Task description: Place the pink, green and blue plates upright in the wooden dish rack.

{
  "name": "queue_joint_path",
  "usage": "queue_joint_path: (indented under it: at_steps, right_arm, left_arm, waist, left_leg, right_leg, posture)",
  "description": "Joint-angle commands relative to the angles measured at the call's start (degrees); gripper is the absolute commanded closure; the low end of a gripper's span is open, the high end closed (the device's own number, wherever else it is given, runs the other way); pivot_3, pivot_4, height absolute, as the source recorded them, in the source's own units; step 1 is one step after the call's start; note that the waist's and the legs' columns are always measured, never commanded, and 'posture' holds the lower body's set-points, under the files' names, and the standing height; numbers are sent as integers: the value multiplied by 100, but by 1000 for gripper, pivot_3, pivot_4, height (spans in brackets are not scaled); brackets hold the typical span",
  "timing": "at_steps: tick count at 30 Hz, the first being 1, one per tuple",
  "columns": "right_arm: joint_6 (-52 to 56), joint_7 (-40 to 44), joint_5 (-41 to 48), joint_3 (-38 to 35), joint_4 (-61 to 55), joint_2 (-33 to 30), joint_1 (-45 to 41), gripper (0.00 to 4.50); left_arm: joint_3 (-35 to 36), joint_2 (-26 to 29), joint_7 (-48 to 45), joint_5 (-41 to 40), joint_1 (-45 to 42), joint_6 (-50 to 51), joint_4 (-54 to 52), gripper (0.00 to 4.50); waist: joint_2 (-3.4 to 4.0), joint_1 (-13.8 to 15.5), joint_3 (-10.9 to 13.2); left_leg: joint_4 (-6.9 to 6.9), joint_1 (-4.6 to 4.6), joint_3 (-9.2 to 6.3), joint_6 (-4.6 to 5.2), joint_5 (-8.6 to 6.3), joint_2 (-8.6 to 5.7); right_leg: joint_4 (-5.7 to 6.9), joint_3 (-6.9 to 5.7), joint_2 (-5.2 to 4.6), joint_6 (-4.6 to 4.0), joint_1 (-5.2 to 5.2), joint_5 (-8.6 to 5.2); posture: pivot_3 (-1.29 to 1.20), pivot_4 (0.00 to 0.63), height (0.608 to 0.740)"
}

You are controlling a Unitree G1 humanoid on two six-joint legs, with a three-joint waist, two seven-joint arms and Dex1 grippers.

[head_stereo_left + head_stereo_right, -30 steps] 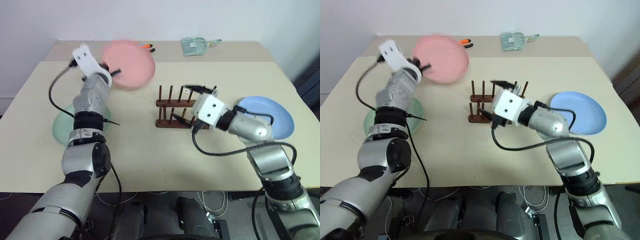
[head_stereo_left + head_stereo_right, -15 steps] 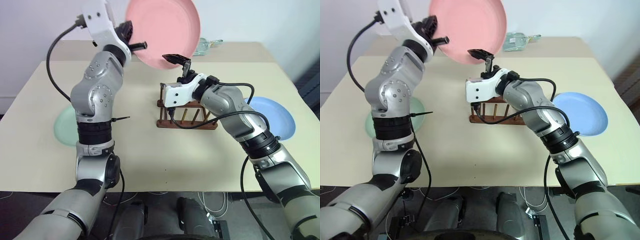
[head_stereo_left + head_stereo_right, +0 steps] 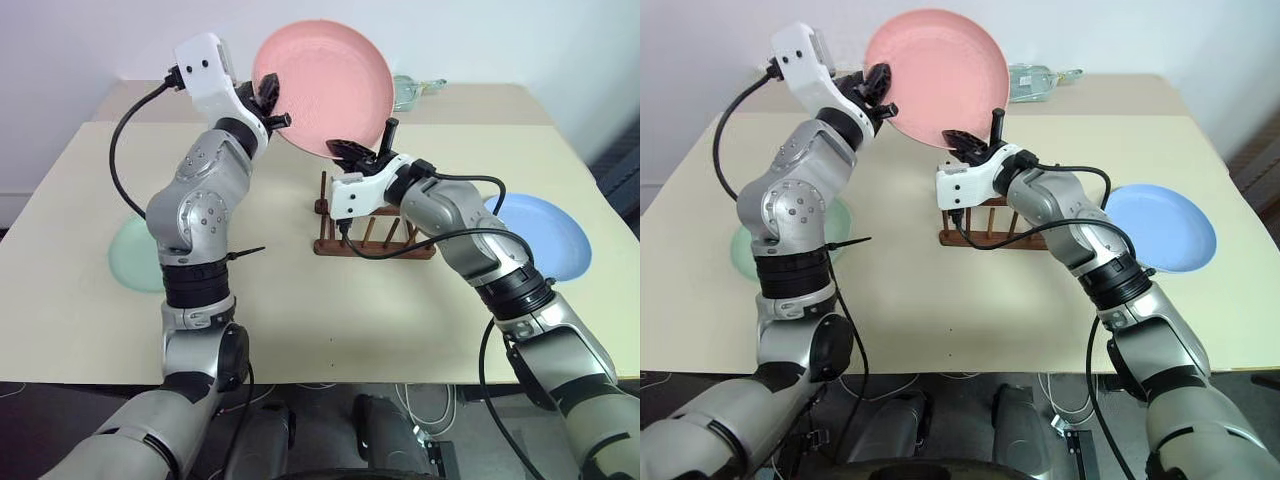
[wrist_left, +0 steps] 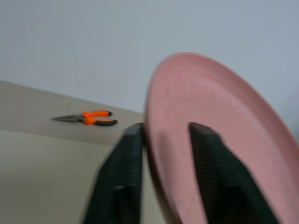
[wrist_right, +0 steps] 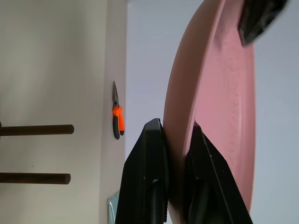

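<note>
Pink plate [image 3: 325, 98] mid-handover above the wooden dish rack [image 3: 372, 228].
Right gripper [image 5: 175, 154] clamps its rim; left gripper [image 4: 163, 140] straddles it loosely; next, lower it between pegs.

Both arms raised, left gripper [image 4: 163, 172] jaws parted, right gripper [image 5: 175, 163] jaws clamped on something thin

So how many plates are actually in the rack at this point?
None yet: the rack has no plates between its pegs. In hand: the pink plate, raised above the rack, with the right hand clamped on its rim and the left hand straddling the opposite edge, fingers apart. Left: seat the pink one, then the green plate and blue plate, both flat on the table.
</note>
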Motion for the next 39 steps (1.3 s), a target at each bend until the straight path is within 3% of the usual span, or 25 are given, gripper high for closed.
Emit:
queue_joint_path:
  at_steps: [1, 2, 6, 10, 13, 16, 21, 26, 37, 39]
  right_arm:
    - [145, -125, 202, -508, -513, 38, 141, 4500]
    - [226, -131, 459, -735, -677, 83, 256, 4500]
    - [1158, 425, 2597, -2059, -1696, 519, 867, 4500]
    - [3505, 954, 5536, -3665, -3151, 816, 1459, 4500]
    - [4912, 394, 7520, -4746, -3753, 981, 1616, 4500]
    - [5600, -66, 8466, -5059, -4118, 933, 1879, 4500]
    - [5934, -763, 8860, -5088, -4231, 881, 2240, 4500]
    - [5916, -1109, 9253, -5105, -4136, 880, 2475, 4500]
    - [5767, -1424, 9325, -4954, -3798, 809, 2834, 4500]
    - [5734, -1417, 9281, -4917, -3784, 769, 2863, 3668]
  left_arm:
    - [844, -123, 395, -601, -544, -619, 148, 968]
    - [973, -22, 390, -597, -625, -843, 246, 509]
    - [648, 780, -171, 21, -418, -1378, 537, 509]
    - [-484, 1725, -1762, 670, 631, -1813, 486, 509]
    - [-1159, 2250, -3190, 777, 1556, -2251, 239, 509]
    - [-1442, 2562, -4223, 468, 2143, -2129, -47, 509]
    - [-1575, 2910, -5357, -196, 2568, -1652, -695, 509]
    - [-1716, 3203, -5907, -629, 2778, -1123, -1250, 509]
    - [-1942, 3215, -5985, -660, 2907, -821, -1704, 509]
    - [-1971, 3198, -5986, -643, 2922, -815, -1708, 455]
  waist:
    - [-1, -11, 0]
    - [0, -26, 1]
    - [2, -49, 0]
    - [8, -6, -3]
    - [13, 8, 0]
    - [17, -17, 2]
    - [40, -46, 9]
    - [49, -28, 10]
    - [51, -21, 11]
    - [51, -21, 11]
  left_leg:
    - [-1, 0, 1, 0, 0, 0]
    - [-2, 0, 0, 0, 0, 1]
    - [-11, 6, 5, -3, 2, 8]
    - [-6, 8, 4, 3, -2, 8]
    - [-3, 5, -4, 35, -20, 5]
    - [-6, 2, -3, 37, -21, 10]
    - [-13, 4, 6, 37, -21, 20]
    - [-10, 4, 8, 38, -21, 18]
    - [-8, 4, 8, 40, -21, 18]
    - [-8, 4, 8, 40, -21, 18]
  right_leg:
    - [0, 0, 0, 0, -1, 0]
    - [1, 0, 0, 0, -2, 0]
    - [2, 4, 7, 0, -5, 0]
    - [4, 6, 10, -2, 1, 1]
    - [0, 5, 7, -10, 8, 5]
    - [1, 5, 6, -17, -2, 6]
    - [4, 7, 10, -38, -9, -6]
    - [3, 7, 8, -36, -7, -6]
    - [2, 7, 8, -35, -4, -7]
    - [2, 6, 8, -35, -4, -7]
  posture:
    - [0, 150, 740]
    - [0, 150, 740]
    - [0, 150, 740]
    - [0, 150, 740]
    - [0, 150, 740]
    - [0, 150, 740]
    - [0, 150, 740]
    - [0, 150, 740]
    - [0, 150, 740]
    - [0, 150, 740]
